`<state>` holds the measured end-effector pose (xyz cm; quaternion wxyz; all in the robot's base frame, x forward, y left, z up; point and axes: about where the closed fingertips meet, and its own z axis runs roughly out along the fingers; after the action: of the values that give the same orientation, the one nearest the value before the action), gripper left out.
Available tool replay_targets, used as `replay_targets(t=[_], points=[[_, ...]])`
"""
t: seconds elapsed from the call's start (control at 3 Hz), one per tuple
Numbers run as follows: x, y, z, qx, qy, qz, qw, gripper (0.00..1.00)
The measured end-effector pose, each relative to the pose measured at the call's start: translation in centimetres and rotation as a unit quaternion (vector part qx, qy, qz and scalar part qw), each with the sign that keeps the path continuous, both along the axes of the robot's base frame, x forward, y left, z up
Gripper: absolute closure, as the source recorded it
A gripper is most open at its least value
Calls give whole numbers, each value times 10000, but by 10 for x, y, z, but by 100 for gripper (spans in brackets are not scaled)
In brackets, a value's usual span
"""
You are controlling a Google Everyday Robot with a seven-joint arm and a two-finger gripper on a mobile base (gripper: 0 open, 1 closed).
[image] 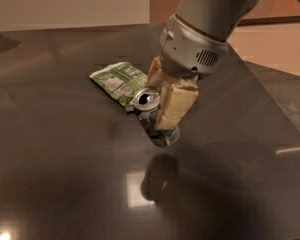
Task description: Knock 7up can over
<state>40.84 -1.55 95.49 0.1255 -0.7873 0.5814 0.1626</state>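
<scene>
gripper (159, 115) is over the middle of the dark table (50, 149), cream fingers (174, 104) clamped on the 7up can (149, 108). can's tilted, top leaning left, right next to the green snack bag (117, 80), can't tell if its base touches the table

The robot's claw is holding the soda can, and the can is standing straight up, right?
Not quite. In the camera view the gripper has its jaws closed on the 7up can over the dark table, but the can is tilted, its top leaning left, not straight up.
</scene>
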Motion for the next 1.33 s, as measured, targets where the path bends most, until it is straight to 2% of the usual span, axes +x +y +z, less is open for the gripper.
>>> replay_targets(t=[0.33, 0.67, 1.0, 1.33], points=[[8, -25, 0, -738, -415, 8, 9964, 100], [10, -42, -15, -1321, -623, 84, 9892, 100], [5, -47, -39, -1698, -583, 225, 9835, 82], [4, -48, -56, -1911, -519, 321, 9797, 59]])
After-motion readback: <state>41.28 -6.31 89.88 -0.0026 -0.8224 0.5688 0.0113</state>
